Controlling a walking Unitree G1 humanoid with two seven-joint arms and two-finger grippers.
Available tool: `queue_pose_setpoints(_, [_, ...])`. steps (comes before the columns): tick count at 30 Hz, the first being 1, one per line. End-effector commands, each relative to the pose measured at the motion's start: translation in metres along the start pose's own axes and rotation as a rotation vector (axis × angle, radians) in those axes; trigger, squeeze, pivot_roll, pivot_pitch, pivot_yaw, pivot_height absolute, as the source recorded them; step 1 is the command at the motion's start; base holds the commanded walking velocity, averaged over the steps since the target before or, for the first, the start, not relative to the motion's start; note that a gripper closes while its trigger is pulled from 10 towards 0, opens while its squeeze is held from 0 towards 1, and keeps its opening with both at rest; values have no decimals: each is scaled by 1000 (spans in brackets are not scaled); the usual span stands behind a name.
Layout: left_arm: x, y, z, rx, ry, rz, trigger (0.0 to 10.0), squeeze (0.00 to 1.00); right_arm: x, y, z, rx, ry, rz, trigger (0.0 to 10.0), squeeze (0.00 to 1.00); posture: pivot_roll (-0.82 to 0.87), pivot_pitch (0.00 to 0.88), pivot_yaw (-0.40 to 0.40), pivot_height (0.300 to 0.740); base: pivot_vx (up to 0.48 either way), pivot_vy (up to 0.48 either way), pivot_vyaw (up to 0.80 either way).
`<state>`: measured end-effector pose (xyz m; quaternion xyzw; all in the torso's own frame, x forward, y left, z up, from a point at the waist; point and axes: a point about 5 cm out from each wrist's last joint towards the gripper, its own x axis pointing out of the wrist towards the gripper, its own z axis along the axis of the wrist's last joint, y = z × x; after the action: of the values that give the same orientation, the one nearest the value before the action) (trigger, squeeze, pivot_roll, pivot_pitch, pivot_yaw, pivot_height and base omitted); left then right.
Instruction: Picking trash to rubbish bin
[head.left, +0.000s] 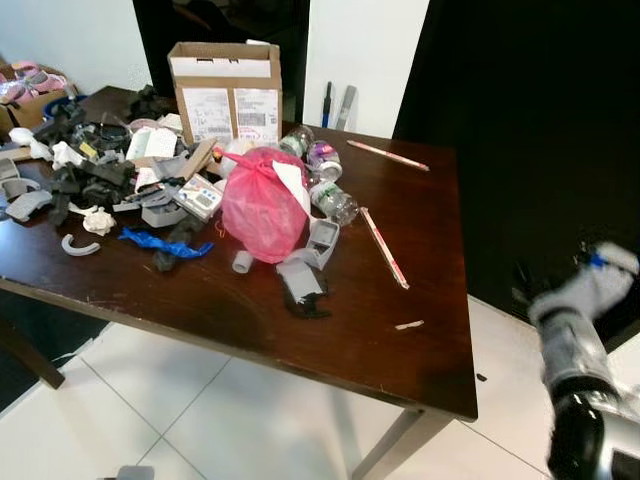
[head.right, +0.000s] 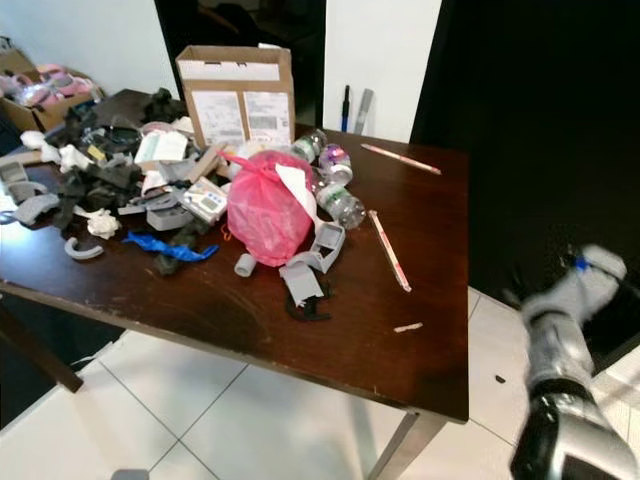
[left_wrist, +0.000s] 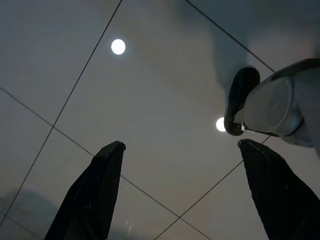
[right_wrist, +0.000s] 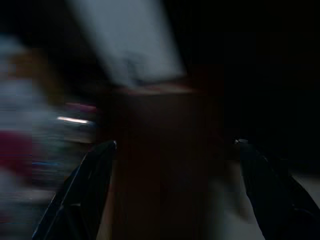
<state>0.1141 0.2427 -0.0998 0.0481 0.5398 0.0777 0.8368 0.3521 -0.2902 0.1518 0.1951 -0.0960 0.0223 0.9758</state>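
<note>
Dark brown wood forms the table (head.left: 420, 330), which carries a heap of trash at its far left half. A pink knotted bag (head.left: 262, 207) sits near the table's middle, upright, knot toward the cardboard box (head.left: 226, 90) behind it. Three clear bottles (head.left: 333, 201) lie on their sides just beside the bag. A long thin stick (head.left: 384, 247) lies right of the bag, its long axis running from the far side toward the near edge; a second stick (head.left: 388, 154) lies slanted near the far edge.

The right gripper (right_wrist: 175, 145) is raised off the table's right edge, fingers spread apart; the view is blurred, so contact cannot be judged. The left gripper (left_wrist: 181, 145) hangs over the tiled floor (left_wrist: 150, 90), fingers spread.
</note>
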Motion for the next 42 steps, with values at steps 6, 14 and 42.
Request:
queue_pose_setpoints(6, [-2, -5, -12, -45, 20, -12, 10000, 0, 4, 55, -11, 57, 36, 542, 10000, 0, 171, 79, -59, 740, 0, 0, 0])
queue_pose_setpoints(14, [-2, -6, -13, -52, 17, -29, 10000, 0, -16, 98, -38, 91, 174, 959, 10000, 0, 176, 85, -55, 740, 0, 0, 0])
queue_pose_setpoints(42, [-1, -5, -8, -48, -1, -36, 10000, 0, -29, 117, -54, 150, 262, 1099, 10000, 0, 180, 77, -51, 740, 228, 0, 0])
